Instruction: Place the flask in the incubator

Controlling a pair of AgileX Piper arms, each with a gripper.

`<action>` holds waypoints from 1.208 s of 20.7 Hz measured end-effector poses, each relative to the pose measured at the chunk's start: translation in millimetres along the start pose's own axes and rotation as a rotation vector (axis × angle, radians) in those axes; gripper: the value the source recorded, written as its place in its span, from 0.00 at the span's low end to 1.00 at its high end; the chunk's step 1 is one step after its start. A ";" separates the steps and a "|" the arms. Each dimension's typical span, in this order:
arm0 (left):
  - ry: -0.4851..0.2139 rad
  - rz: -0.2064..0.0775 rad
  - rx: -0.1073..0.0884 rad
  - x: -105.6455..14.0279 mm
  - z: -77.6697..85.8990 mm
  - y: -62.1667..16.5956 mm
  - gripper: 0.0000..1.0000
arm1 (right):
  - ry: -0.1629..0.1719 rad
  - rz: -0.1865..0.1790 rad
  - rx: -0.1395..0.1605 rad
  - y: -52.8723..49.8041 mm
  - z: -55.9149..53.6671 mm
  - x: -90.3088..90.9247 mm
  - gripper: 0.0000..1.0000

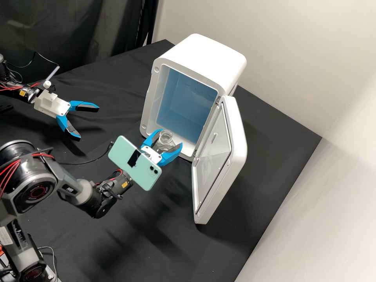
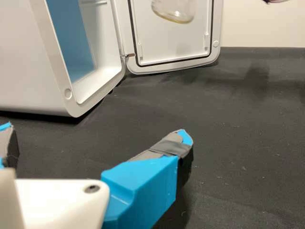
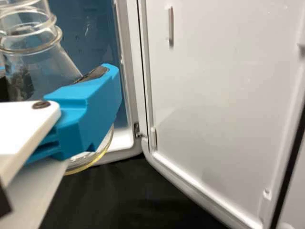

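The right gripper [image 1: 166, 145] is pinching the glass flask [image 1: 166, 138] across its sloping body, holding it just at the open front of the white incubator [image 1: 203, 62], low by the bottom lip and not yet inside; the door [image 1: 223, 156] is hanging wide open just beside it. Riding this low, the flask is probably risking a knock on the lip or the hinge edge if pushed straight in; fingers gripping slanted glass are likely to be slipping at any bump. The left gripper [image 1: 84, 121] is hovering spread and empty over the bench [image 1: 117, 235], well apart.
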 end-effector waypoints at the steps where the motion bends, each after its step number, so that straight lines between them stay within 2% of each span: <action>1: 0.000 0.000 0.000 0.0 0.0 0.0 1.00 | 0.008 0.006 -0.011 -0.5 -1.8 6.2 0.00; 4: 0.000 0.000 0.000 0.0 0.0 0.0 1.00 | 0.042 0.009 -0.024 -3.1 -7.8 22.5 0.00; 8: 0.002 0.000 0.000 -0.1 -0.4 0.1 1.00 | 0.062 0.021 -0.047 -0.1 -20.0 42.0 0.00; 11: 0.008 0.002 -0.002 -0.3 -1.8 0.3 1.00 | 0.061 0.028 -0.036 -2.4 -26.7 55.0 0.00; 14: 0.023 0.002 -0.006 -0.7 -5.1 0.4 1.00 | 0.056 0.009 -0.060 -7.7 -30.4 66.4 0.00; 18: 0.026 0.003 -0.007 -0.8 -5.7 0.5 1.00 | 0.029 -0.027 -0.071 -14.2 -26.5 77.4 0.00; 20: 0.026 0.003 -0.007 -0.8 -5.7 0.5 1.00 | 0.018 -0.036 -0.073 -13.3 -27.0 82.3 0.00; 25: 0.026 0.003 -0.007 -0.8 -5.7 0.5 1.00 | 0.022 -0.008 -0.069 -7.8 -32.0 90.0 0.00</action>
